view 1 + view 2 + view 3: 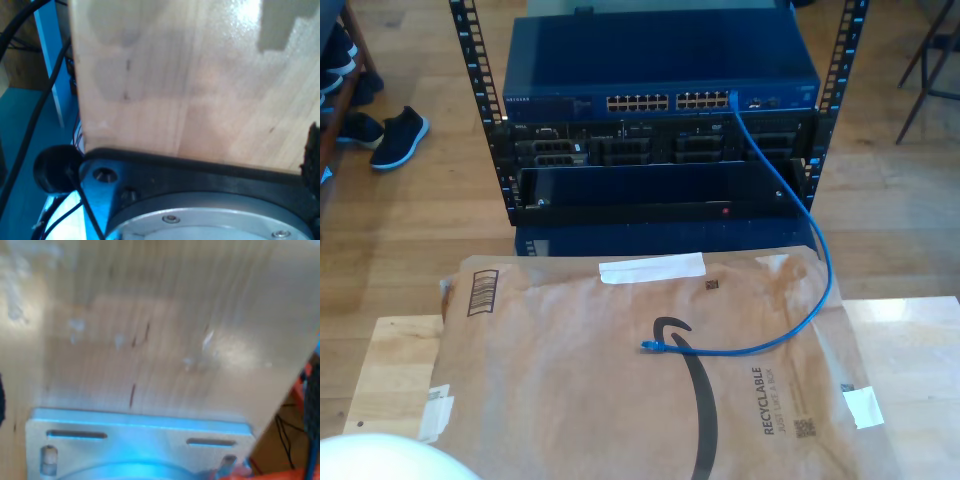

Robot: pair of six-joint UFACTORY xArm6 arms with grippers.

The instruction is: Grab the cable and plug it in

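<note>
The cable (pixel 798 240) is lying with one plug in the switch (pixel 660 95), its free plug resting on the cardboard (pixel 620 400); neither gripper's jaw state is discernible.

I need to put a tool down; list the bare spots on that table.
Bare light wooden table shows at the exterior view's left and right of the brown paper mailer. The thin blue cable crowds the mailer's right half.
</note>
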